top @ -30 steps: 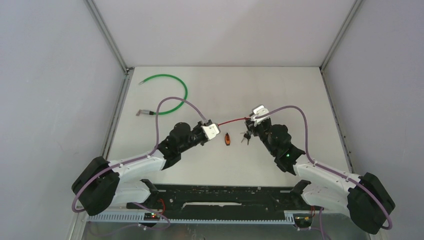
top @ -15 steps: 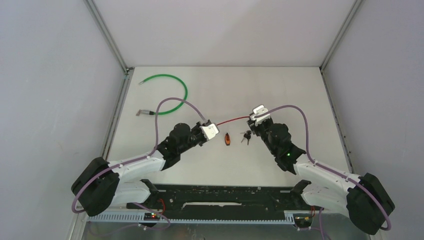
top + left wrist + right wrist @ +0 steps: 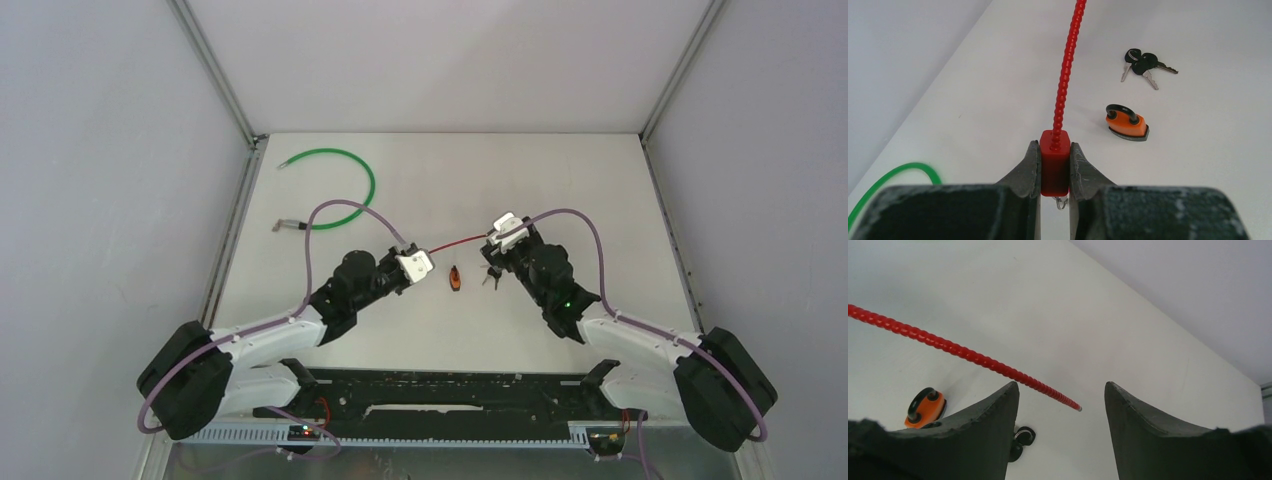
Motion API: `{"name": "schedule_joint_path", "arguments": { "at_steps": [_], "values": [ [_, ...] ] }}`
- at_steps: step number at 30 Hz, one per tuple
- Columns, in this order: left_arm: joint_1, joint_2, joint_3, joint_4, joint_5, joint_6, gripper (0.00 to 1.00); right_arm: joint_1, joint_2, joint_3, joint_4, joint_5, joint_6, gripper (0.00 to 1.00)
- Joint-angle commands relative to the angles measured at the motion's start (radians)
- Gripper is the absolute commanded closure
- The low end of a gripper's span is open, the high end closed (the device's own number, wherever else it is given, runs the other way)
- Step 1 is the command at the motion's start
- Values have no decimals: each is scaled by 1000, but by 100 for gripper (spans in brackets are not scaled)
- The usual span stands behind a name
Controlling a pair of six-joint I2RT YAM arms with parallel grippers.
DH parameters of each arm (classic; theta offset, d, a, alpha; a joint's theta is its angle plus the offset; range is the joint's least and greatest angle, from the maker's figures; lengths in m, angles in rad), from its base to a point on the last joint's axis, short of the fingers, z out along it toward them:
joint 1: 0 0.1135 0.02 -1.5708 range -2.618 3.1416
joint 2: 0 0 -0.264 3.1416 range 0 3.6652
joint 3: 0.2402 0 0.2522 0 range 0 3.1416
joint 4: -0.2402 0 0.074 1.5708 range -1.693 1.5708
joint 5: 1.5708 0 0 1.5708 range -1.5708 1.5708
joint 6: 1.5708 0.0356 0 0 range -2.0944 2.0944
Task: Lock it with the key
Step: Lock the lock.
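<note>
On the surface, gripping red lock block with left tool, holding right tool wide, empty.
Probably seating cable; next, pinching its tip, then keys at padlock's three o'clock.

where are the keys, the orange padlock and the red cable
keys (image 3: 1146, 61), left wrist view, on the black heads
orange padlock (image 3: 1127, 126), left wrist view, on its orange body
red cable (image 3: 1066, 75), left wrist view, on the beaded middle stretch

Green cable – a loose open curve, metal-tipped – on the white table's far-left part
</note>
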Motion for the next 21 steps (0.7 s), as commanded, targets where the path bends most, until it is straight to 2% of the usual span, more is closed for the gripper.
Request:
{"name": "schedule_joint_path", "arguments": {
  "at_steps": [1,8,14,18,21],
  "values": [
    [2,-31,-11,77,21,-11,100,-5,44,8,154,1,-71,36],
    [1,-36,-14,79,29,-10,100,-16,105,8,238,-40,-120,43],
    [2,-34,-12,77,30,-10,100,-24,146,8,285,-70,-154,54],
    [2,-35,-12,77,29,-11,100,-30,149,8,285,-88,-156,69],
    [2,-33,-11,77,30,-12,100,-31,140,8,280,-98,-152,90]
  ]
}}
